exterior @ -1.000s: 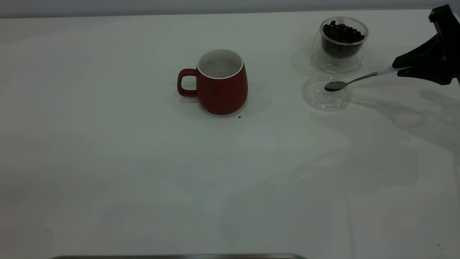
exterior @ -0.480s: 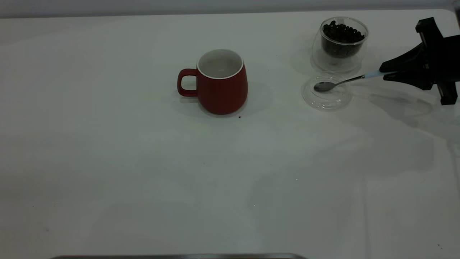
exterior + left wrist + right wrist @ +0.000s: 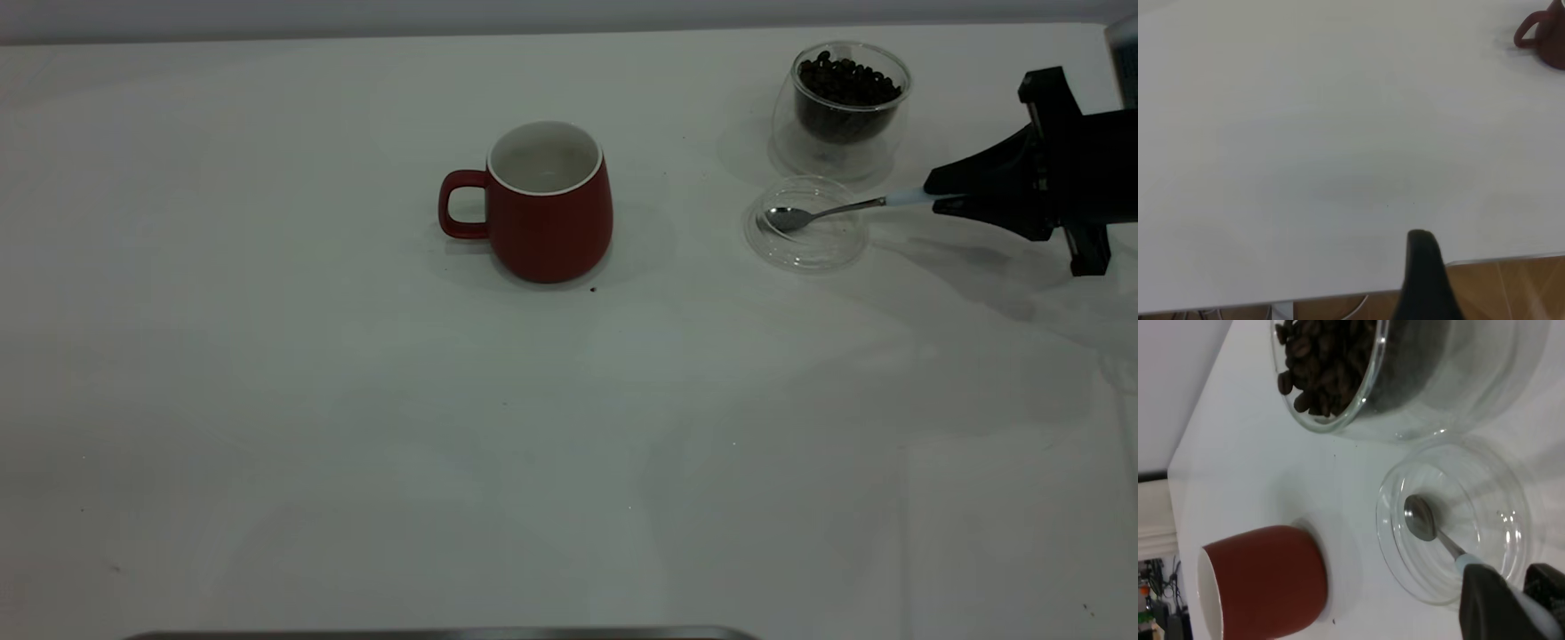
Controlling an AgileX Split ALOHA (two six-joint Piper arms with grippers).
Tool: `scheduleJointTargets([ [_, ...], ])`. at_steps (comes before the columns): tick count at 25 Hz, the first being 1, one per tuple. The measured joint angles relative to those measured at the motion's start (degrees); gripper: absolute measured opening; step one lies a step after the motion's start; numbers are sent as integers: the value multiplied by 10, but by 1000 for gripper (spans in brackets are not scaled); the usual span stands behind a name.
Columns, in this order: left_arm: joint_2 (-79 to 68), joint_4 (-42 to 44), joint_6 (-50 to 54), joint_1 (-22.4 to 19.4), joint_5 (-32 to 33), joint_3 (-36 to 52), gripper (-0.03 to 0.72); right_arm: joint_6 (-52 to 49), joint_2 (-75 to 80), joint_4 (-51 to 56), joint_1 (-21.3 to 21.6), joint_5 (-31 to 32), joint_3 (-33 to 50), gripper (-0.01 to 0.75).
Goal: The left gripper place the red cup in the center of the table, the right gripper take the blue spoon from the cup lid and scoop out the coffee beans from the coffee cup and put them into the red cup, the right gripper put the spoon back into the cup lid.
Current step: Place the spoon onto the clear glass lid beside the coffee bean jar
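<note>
The right gripper (image 3: 933,196), clamped on the pale handle of the blue spoon (image 3: 822,212), rests its empty bowl in the cup lid (image 3: 805,253) beside the coffee cup (image 3: 840,107), so either lifting or releasing comes next.

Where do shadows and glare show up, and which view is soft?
Exterior view: soft shadows spread on the white tabletop below the right gripper and around the dark red ceramic mug. Right wrist view: highlights on the clear glass cup of coffee beans and the clear round lid; close gripper edge blurred. Left wrist view: flat light, nothing sharp nearby.
</note>
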State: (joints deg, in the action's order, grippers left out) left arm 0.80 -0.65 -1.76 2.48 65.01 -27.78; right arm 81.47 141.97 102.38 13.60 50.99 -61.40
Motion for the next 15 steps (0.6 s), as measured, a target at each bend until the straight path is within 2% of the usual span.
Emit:
scheduleJointTargets([
  [11,0,0,0,0,0,0,586,31,1,1,0,-3,-2,113],
  [15,0,0,0,0,0,0,586,32,1,0,0,-13,-2,156],
])
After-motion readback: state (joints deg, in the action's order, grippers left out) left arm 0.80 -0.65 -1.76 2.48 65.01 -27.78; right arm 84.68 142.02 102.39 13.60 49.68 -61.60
